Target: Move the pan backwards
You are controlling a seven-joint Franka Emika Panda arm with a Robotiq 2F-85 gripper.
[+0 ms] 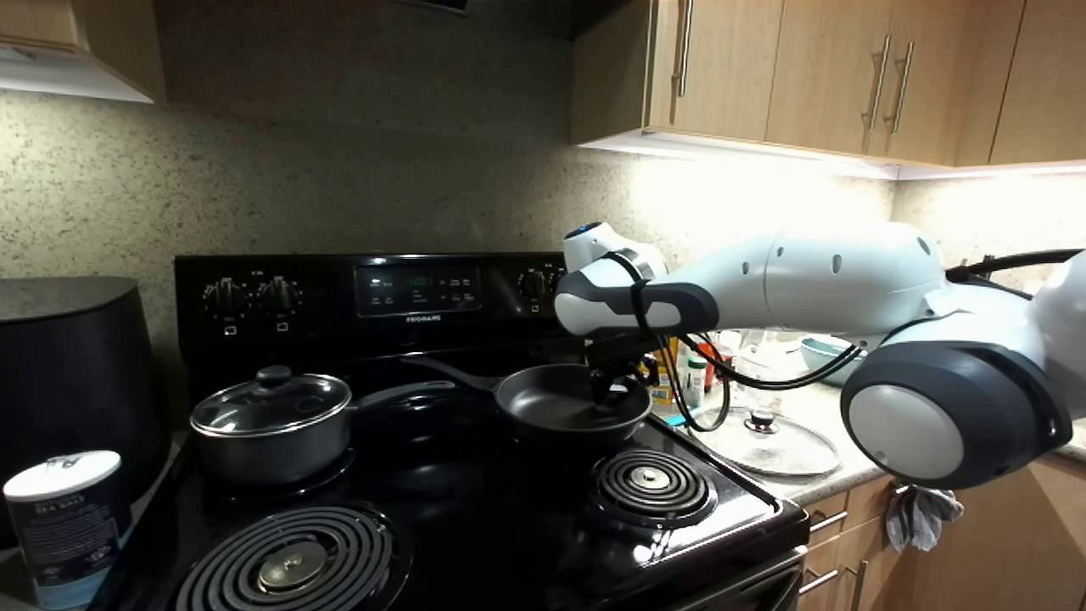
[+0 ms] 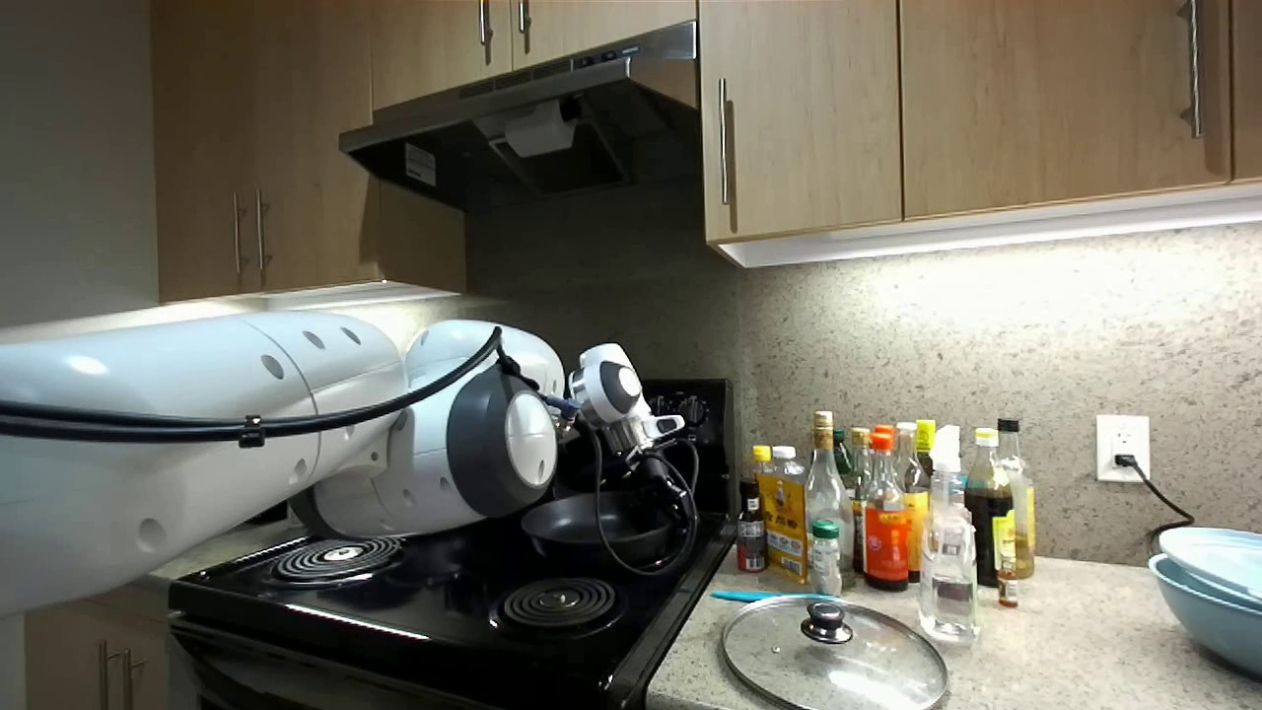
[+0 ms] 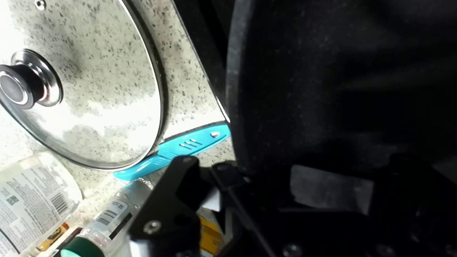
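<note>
While a speckled, partly lit wall (image 2: 1045, 345) stood behind the gripper (image 1: 604, 392), a black stove (image 1: 492, 535) lay below it and a counter (image 2: 1075, 641) alongside. The gripper's jaws stood pressed together; the pan (image 1: 547, 407) sat on the stove directly beneath them, contact undetermined.

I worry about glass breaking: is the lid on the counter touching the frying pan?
Apart. In the wrist view, speckled counter and black stove edge show plainly between the glass lid and the pan.

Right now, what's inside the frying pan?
The frying pan shows its dark inside, with the gripper reaching over it. The patch behind the gripper is hidden; contact can't be told.
</note>
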